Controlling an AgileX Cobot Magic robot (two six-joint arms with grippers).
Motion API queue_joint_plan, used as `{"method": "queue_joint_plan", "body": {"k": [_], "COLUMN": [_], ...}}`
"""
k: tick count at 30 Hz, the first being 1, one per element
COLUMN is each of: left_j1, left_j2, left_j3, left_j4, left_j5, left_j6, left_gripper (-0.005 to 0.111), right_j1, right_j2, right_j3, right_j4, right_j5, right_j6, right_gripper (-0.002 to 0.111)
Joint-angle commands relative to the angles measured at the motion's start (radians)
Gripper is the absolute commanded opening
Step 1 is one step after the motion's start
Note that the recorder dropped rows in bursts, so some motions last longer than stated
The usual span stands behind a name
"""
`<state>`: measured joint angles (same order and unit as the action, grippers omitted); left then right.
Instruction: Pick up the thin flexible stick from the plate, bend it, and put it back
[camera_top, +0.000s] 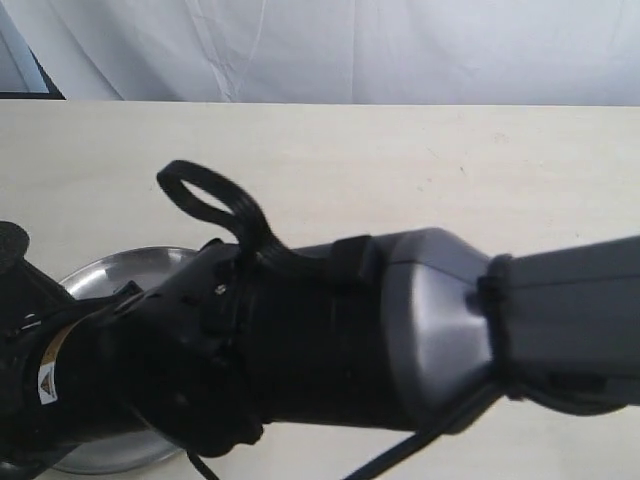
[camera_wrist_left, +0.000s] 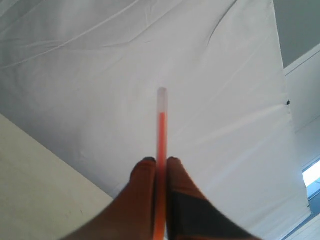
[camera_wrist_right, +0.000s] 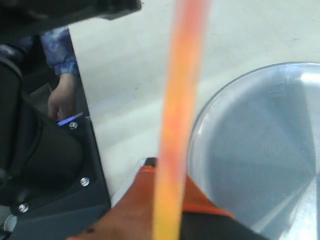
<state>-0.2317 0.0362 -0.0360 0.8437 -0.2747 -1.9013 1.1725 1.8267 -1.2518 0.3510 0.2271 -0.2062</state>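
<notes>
The thin red-orange stick (camera_wrist_left: 161, 130) stands up from between the orange fingers (camera_wrist_left: 142, 180) of my left gripper (camera_wrist_left: 161, 161), which is shut on it. Its pale whitish end (camera_wrist_left: 162, 97) points at the white cloth. In the right wrist view the same stick (camera_wrist_right: 180, 100) runs as a blurred orange band along the seam of my right gripper (camera_wrist_right: 170, 167), whose jaws look pressed together on it. Below lies the shiny silver plate (camera_wrist_right: 200, 130) with nothing on it. In the exterior view the plate (camera_top: 130, 265) is mostly hidden behind the arms, and the stick is out of sight.
My right arm (camera_top: 420, 330) crosses low over the pale table (camera_top: 420, 160), with a black cable loop (camera_top: 205, 200) on it. A white cloth (camera_top: 350, 50) hangs at the back. A person's hand (camera_wrist_right: 60, 97) and a black robot base (camera_wrist_right: 45, 165) sit past the table edge.
</notes>
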Motion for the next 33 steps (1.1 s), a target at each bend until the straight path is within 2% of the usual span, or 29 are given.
{"method": "queue_joint_plan", "body": {"k": [1,9,13,17,19,22,24,28,29,33], "left_j1": [0.001,0.001,0.001,0.001,0.001,0.001,0.001,0.001,0.001,0.001], "left_j2": [0.0,0.0,0.0,0.0,0.0,0.0,0.0,0.0,0.0,0.0], "left_j3": [-0.004,-0.004,0.008,0.017,0.017,0.017,0.017,0.017,0.017,0.017], "left_j4": [-0.03,-0.02,-0.02,-0.064,-0.059,-0.031,-0.015,-0.01,-0.007,-0.003], "left_j5": [-0.023,0.065,0.04,-0.042,-0.066,-0.104,-0.144,-0.214,-0.215,-0.188], "left_j6": [0.0,-0.005,-0.005,-0.005,-0.005,-0.005,-0.005,-0.007,-0.002,-0.002], "left_gripper": [0.0,0.002,0.019,0.041,0.044,0.041,0.035,0.004,0.0,0.0], "right_j1": [0.004,0.004,0.004,0.004,0.004,0.004,0.004,0.004,0.004,0.004], "right_j2": [0.028,-0.039,-0.097,-0.106,-0.102,-0.098,-0.094,-0.088,-0.088,-0.094], "right_j3": [0.001,0.001,-0.001,-0.001,-0.001,-0.001,-0.001,-0.001,-0.001,-0.001], "right_j4": [-0.011,-0.011,0.005,0.02,0.02,0.028,0.062,0.106,0.106,0.108], "right_j5": [-0.02,0.015,-0.05,-0.086,-0.079,-0.103,-0.128,-0.115,-0.098,0.006], "right_j6": [-0.009,-0.009,-0.009,-0.007,-0.007,-0.007,-0.005,-0.005,-0.005,-0.005], "right_gripper": [0.0,0.0,0.0,0.0,0.0,0.0,0.0,0.0,0.0,0.0]}}
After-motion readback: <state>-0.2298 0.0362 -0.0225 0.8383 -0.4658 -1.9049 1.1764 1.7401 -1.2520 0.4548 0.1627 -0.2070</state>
